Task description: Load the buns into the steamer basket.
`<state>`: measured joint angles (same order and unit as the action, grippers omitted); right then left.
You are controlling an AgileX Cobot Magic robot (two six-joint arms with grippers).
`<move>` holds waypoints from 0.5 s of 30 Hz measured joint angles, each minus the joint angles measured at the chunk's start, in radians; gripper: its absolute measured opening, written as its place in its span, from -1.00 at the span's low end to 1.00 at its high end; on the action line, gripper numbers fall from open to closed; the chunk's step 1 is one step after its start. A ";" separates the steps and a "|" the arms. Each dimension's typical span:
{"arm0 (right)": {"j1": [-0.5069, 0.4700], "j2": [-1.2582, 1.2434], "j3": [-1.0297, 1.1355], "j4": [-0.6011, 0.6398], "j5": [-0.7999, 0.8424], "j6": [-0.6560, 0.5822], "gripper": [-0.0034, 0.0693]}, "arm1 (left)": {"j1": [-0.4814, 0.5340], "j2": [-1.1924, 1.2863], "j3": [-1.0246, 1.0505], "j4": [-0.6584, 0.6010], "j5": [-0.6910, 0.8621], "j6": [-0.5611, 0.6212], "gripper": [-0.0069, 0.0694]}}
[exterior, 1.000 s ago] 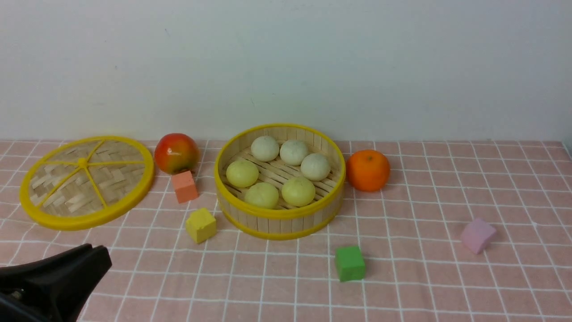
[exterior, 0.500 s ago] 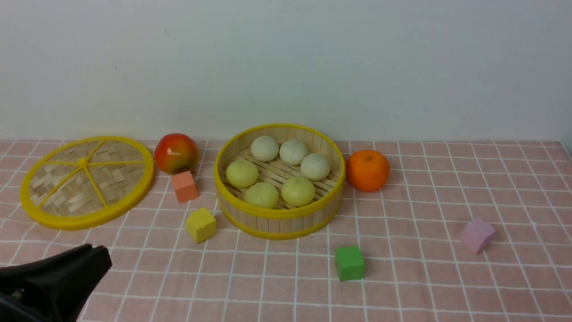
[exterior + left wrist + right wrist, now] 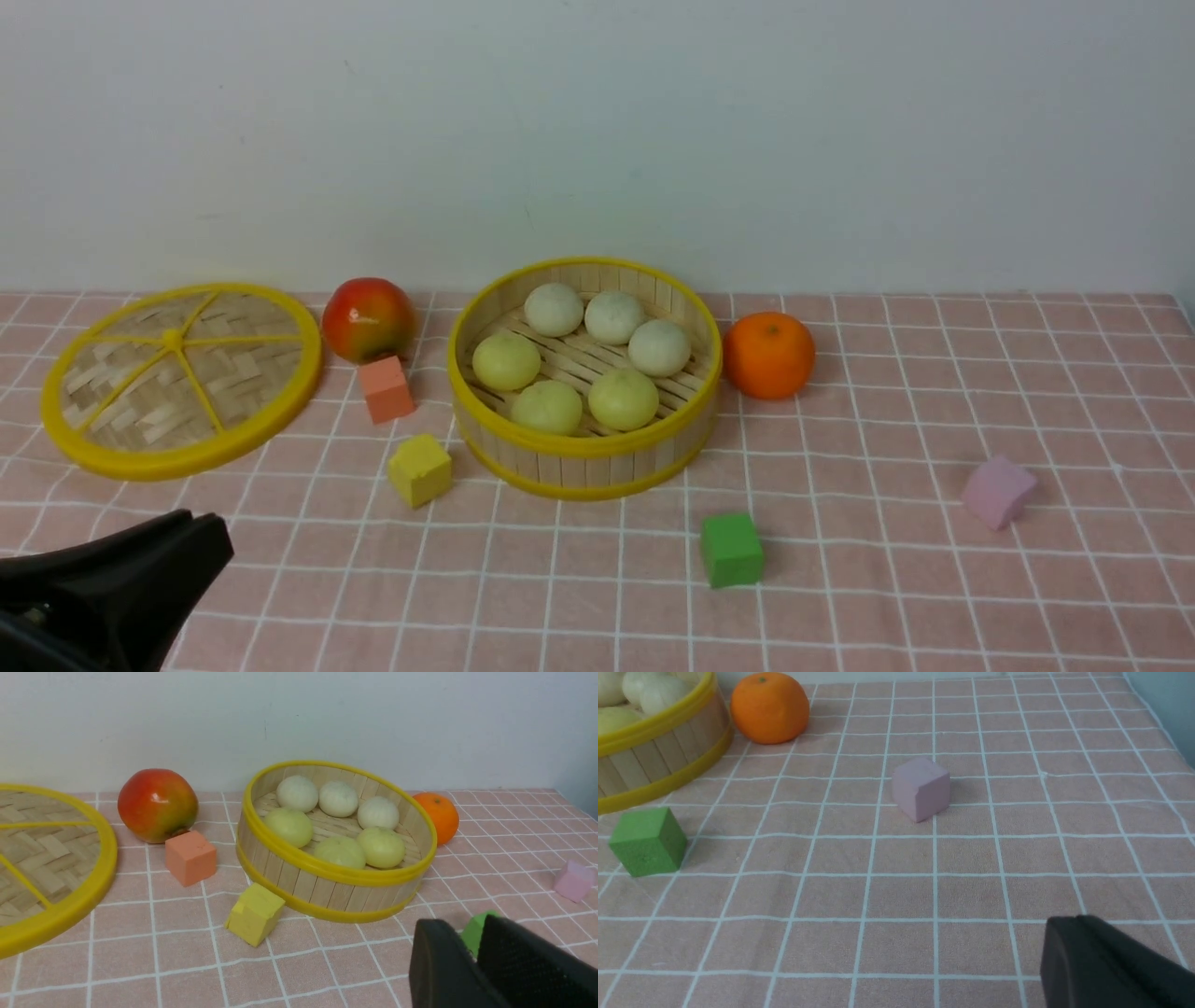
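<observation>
While the steamer basket (image 3: pixel 586 467) stands upright on the table (image 3: pixel 840 597), its round mouth faces up, its width even all round, and its floor slats run slantwise. Inside lie all six buns: three off-white buns (image 3: pixel 659 348) toward the back and right, three pale yellow buns (image 3: pixel 623 399) toward the front and left, each round and alike in every direction.

Close to the basket's right side sits the orange (image 3: pixel 769 356); whether they touch is unclear. Left of the basket are the apple (image 3: pixel 369 320), the coral block (image 3: pixel 386 389) and the yellow block (image 3: pixel 420 470), with the spoked lid (image 3: pixel 182 383) lying flat farther left. Nearer the camera is the green block (image 3: pixel 732 550), and well to the right, the lilac block (image 3: pixel 1000 492).

From the left gripper (image 3: pixel 462 923), its fingertips slightly parted and holding nothing, the basket lies forward and to the right, well apart. The right gripper (image 3: pixel 1073 917) is closed and empty, the basket forward and to its left.
</observation>
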<state>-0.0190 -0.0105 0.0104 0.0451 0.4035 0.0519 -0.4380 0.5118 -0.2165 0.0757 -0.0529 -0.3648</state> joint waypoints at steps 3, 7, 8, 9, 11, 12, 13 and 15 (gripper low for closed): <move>0.000 0.000 0.000 0.000 0.000 -0.002 -0.92 | 0.000 0.000 0.000 0.000 0.000 0.000 -0.43; 0.000 0.000 0.000 0.000 0.000 -0.002 -0.91 | 0.000 0.000 0.000 0.000 0.000 0.000 -0.41; 0.000 0.000 0.000 0.000 0.000 -0.002 -0.91 | 0.000 0.000 0.000 0.000 0.000 0.000 -0.41; 0.000 0.000 0.000 0.001 0.000 -0.002 -0.91 | 0.000 0.000 0.000 0.000 0.000 0.000 -0.41; 0.000 0.000 0.000 0.001 0.000 -0.002 -0.91 | 0.000 0.000 0.000 0.000 0.000 0.000 -0.41; 0.000 0.000 0.000 0.001 0.000 -0.002 -0.91 | 0.000 0.000 0.000 0.000 0.000 0.000 -0.41; 0.000 0.000 0.000 0.001 0.000 -0.002 -0.91 | 0.000 0.000 0.000 0.000 0.000 0.000 -0.41; 0.000 0.000 0.000 0.001 0.000 -0.002 -0.90 | 0.000 0.000 0.000 0.000 0.000 0.000 -0.41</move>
<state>-0.0190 -0.0105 0.0104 0.0458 0.4035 0.0497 -0.4380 0.5118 -0.2165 0.0757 -0.0529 -0.3648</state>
